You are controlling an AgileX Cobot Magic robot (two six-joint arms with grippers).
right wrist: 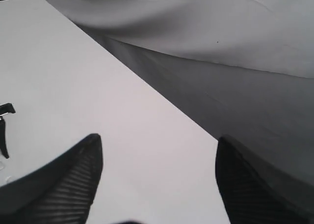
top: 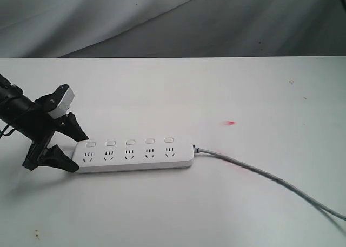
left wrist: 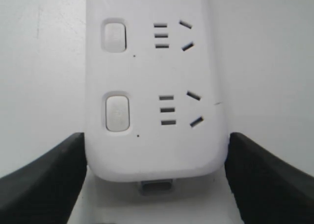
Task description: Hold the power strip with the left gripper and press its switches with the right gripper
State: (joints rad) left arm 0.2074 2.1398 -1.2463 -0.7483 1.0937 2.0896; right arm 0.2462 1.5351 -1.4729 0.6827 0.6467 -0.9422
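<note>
Left fingers (left wrist: 44, 185) clasp power strip (left wrist: 152, 72); only exterior shows cord (top: 211, 152).

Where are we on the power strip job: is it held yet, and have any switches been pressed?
Done: the left gripper is in position, straddling the end of the power strip.
In hand: its fingers sit close against both sides; a firm clamp can't be confirmed.
Left: the right gripper is open and empty, far from the switches, so pressing looks not yet started.

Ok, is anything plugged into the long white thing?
No, every socket on the power strip is empty; only its own grey cord comes out of one end.
</note>
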